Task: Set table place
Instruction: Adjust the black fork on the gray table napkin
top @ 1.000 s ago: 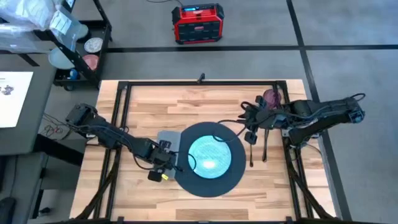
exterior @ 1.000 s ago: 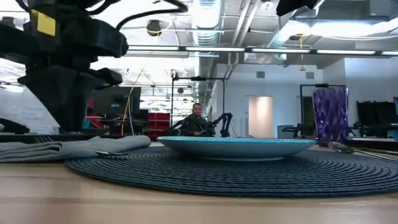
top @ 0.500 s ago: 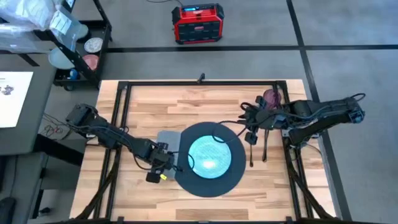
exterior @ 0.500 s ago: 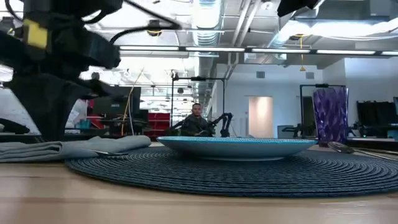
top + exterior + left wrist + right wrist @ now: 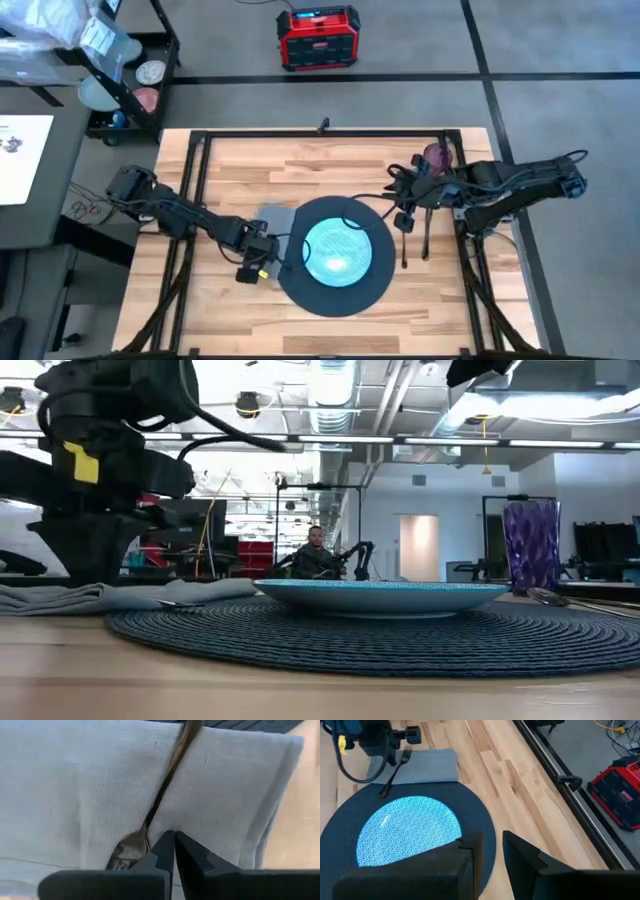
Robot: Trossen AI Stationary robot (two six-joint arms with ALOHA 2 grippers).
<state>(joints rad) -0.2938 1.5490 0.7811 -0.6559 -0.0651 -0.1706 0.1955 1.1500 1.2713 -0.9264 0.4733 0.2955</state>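
We see even, bright overhead light on the table [image 5: 330, 170], with soft shadows. In the low view, ceiling lights glare white and the near tabletop blurs. The left wrist view shows the napkin [image 5: 75, 795] soft, its own fingers dark.

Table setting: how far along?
Done: plate on the mat, cup and two utensils to the right. In hand: left gripper, shut, presses the napkin beside the fork. Left: squaring napkin and fork; right gripper waits open.

Teal plate [image 5: 336, 250] centred on dark mat [image 5: 300, 285]; fork [image 5: 395, 770] across grey napkin [image 5: 432, 765]
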